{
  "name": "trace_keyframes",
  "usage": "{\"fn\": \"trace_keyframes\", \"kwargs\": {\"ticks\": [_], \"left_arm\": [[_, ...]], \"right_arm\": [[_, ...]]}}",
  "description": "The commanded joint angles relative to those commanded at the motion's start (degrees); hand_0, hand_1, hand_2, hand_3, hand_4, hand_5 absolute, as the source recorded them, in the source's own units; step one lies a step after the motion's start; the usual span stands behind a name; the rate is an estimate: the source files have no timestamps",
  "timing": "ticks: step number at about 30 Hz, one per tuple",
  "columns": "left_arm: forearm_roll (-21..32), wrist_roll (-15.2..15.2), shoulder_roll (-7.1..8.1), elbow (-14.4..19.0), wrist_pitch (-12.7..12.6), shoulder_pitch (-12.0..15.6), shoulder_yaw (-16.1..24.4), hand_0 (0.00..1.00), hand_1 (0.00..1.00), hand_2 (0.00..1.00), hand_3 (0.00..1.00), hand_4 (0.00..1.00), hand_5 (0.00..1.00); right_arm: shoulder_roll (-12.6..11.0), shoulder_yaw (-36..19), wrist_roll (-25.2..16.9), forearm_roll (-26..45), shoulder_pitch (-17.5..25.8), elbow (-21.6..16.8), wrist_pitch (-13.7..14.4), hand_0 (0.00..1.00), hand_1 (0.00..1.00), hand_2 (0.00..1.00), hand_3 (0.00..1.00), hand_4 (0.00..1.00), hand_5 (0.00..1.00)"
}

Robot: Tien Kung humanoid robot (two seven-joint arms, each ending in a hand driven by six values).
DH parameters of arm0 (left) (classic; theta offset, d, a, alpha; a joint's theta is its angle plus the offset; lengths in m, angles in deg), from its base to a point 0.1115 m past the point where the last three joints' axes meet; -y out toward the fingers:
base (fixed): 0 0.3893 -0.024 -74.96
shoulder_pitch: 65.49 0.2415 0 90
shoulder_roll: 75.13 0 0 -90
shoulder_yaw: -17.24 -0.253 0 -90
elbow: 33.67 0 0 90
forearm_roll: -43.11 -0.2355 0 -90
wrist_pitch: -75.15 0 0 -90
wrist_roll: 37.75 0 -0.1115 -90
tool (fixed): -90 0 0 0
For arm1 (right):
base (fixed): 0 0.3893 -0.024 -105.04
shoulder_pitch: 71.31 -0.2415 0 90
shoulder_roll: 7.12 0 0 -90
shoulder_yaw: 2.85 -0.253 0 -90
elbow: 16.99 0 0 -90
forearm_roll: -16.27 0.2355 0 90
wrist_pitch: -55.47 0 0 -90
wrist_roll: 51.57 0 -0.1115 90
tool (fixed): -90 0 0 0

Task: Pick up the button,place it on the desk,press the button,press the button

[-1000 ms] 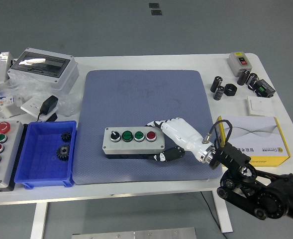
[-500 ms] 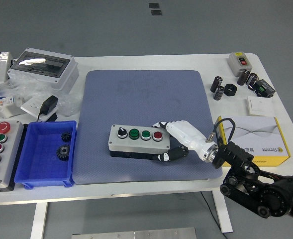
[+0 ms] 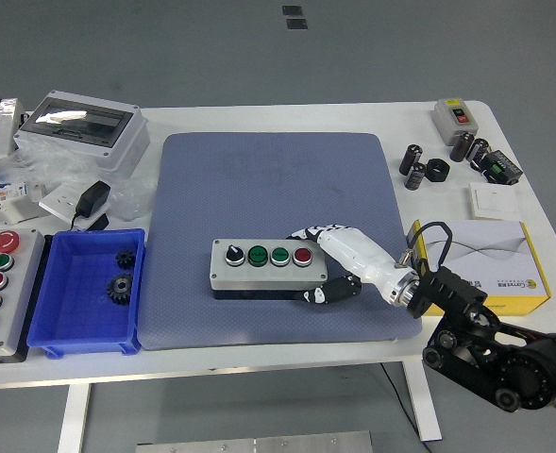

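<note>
Head view shows the right hand (image 3: 339, 262) with fingers (image 3: 313, 230) wrapped around the right end of the button box (image 3: 268, 267), thumb below, grasping it. The grey rectangular box lies on the blue textured mat (image 3: 268, 179), between the fingers. I judge the placing step is nearly finished; next the fingers must release and press a round cap.

The white table (image 3: 259, 118) is lying under my hand (image 3: 339, 260), carrying a blue-grey mat (image 3: 268, 179) beneath it, a yellow box (image 3: 499, 260) just beside my wrist, and a blue bin (image 3: 65, 326) far across.
</note>
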Motion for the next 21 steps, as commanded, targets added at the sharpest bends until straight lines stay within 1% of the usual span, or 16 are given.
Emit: {"fn": "trace_keyframes", "kwargs": {"ticks": [4, 5, 10, 11, 16, 17, 21], "left_arm": [[0.0, 0.0, 0.01, 0.0, 0.0, 0.0, 0.0, 0.614, 0.605, 0.553, 0.606, 0.609, 0.338], [0.0, 0.0, 0.01, 0.0, 0.0, 0.0, 0.0, 0.614, 0.605, 0.552, 0.605, 0.606, 0.33], [-0.3, 0.0, -0.01, 0.0, 0.1, 0.0, 0.1, 0.614, 0.605, 0.552, 0.605, 0.606, 0.33], [-0.3, -0.1, -0.02, 0.0, 0.1, 0.0, 0.2, 0.614, 0.605, 0.55, 0.601, 0.582, 0.314], [-0.6, -0.2, -0.04, 0.0, 0.2, 0.0, 0.3, 0.614, 0.605, 0.55, 0.601, 0.582, 0.314], [-0.6, -0.2, -0.04, 0.0, 0.2, 0.0, 0.3, 0.613, 0.604, 0.548, 0.599, 0.58, 0.3], [-0.7, -0.2, -0.05, 0.0, 0.3, -0.1, 0.3, 0.613, 0.604, 0.548, 0.599, 0.58, 0.3]], "right_arm": [[-0.3, 0.2, -0.2, 0.6, 0.0, -0.3, -0.2, 0.872, 0.825, 0.841, 0.88, 0.539, 0.06], [-0.4, 0.1, -0.2, 0.8, 0.0, -0.4, -0.3, 0.885, 0.835, 0.848, 0.889, 0.563, 0.083], [-0.9, -0.4, -0.2, 1.5, 0.2, -0.9, -1.3, 0.885, 0.835, 0.848, 0.889, 0.563, 0.083], [-1.0, -0.5, -0.2, 1.7, 0.2, -1.0, -1.5, 0.889, 0.838, 0.852, 0.895, 0.572, 0.093], [-2.0, -0.9, -0.3, 2.7, 0.3, -2.3, -2.2, 0.889, 0.838, 0.852, 0.895, 0.572, 0.093], [-2.3, -0.8, -0.3, 2.9, 0.3, -2.5, -2.3, 0.892, 0.839, 0.856, 0.906, 0.592, 0.122], [-3.1, -0.6, -0.3, 3.7, 0.3, -3.3, -2.6, 0.892, 0.839, 0.856, 0.906, 0.592, 0.122]]}}
